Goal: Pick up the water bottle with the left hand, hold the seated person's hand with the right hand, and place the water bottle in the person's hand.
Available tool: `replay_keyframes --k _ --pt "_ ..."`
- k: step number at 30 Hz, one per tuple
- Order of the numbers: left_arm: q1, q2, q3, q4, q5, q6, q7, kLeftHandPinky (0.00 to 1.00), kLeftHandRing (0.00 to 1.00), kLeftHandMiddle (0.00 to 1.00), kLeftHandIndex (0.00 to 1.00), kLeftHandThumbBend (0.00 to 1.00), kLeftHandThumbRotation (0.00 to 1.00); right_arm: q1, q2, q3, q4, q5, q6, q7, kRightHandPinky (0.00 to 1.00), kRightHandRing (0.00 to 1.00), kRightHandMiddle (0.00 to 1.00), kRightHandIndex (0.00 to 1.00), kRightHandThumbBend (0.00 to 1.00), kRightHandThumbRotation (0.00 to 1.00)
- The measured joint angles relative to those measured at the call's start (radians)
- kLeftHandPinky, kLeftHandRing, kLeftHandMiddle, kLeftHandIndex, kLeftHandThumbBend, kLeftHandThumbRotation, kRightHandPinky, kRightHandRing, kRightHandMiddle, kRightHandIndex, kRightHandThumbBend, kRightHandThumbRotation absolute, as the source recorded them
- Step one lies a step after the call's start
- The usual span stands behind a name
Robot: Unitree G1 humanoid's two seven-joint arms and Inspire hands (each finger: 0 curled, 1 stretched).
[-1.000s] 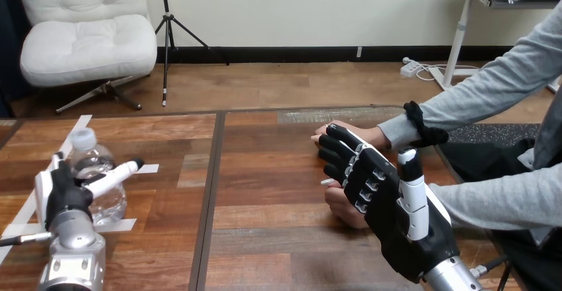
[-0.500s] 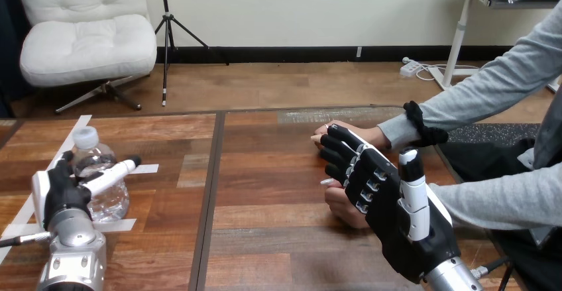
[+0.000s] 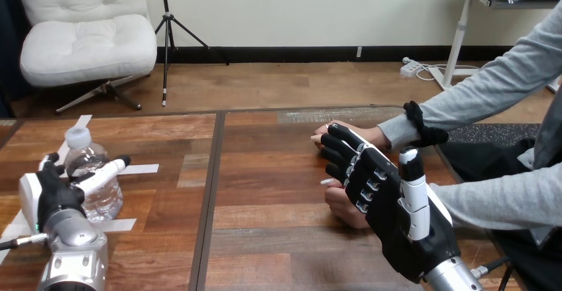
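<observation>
As my spread left hand (image 3: 56,195) flanks the capped water bottle (image 3: 105,198), my relaxed right hand (image 3: 391,201) hovers near the person's nearer hand (image 3: 341,207).

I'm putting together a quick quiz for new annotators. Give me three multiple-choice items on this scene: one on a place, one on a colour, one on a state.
1. Where is the water bottle?
A) in the person's hand
B) on the table, by the left hand
C) at the table's right edge
2. What colour is its cap?
A) red
B) white
C) blue
3. How does the bottle stand?
A) upright, capped
B) on its side
C) upright, cap off

Answers:
1 B: it stands on the table beside the left hand.
2 B: the cap is white.
3 A: it stands upright with its cap on.
</observation>
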Motion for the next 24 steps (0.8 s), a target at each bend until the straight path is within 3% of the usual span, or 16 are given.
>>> replay_keyframes --k 11,24 --pt "0.0 -0.001 -0.005 0.0 0.001 -0.036 0.051 0.32 0.38 0.45 0.52 0.69 0.0 0.0 0.0 0.0 0.0 0.001 0.002 -0.003 1.0 0.96 0.93 0.91 0.88 1.0" --pt "0.0 -0.001 -0.012 0.0 0.014 -0.061 0.075 0.34 0.4 0.45 0.5 0.71 0.0 0.0 0.0 0.0 0.0 0.001 0.003 -0.007 1.0 0.96 0.93 0.92 0.89 1.0"
